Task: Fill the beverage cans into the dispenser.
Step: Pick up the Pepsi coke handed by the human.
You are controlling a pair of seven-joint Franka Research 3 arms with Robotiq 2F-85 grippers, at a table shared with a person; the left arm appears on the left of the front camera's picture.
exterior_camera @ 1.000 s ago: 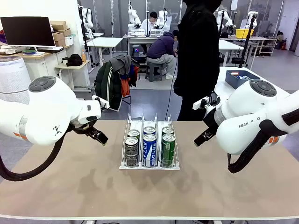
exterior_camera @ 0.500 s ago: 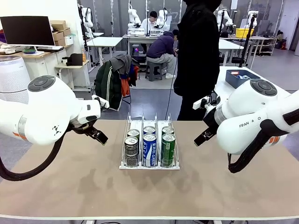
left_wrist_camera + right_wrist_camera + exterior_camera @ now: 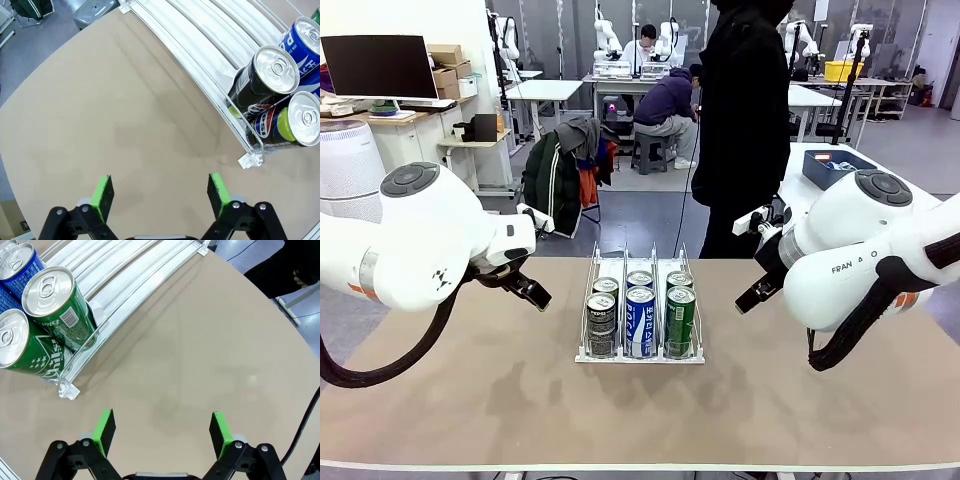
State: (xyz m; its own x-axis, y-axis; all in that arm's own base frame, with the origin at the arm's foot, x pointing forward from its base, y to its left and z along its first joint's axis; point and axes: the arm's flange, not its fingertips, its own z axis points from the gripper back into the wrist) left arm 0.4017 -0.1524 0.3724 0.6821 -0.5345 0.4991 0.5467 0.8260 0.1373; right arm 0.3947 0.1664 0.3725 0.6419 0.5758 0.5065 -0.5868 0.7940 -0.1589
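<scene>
We record the left arm and right arm: glossy white rounded shells, grey round joint caps, orange bands, thick black cables. Black lettering starting "FRAN" marks the right. The left gripper and right gripper have black links, green pads and silver pivot pins.

Front view across table toward person; wrist views close, downward; dispenser common to all
</scene>
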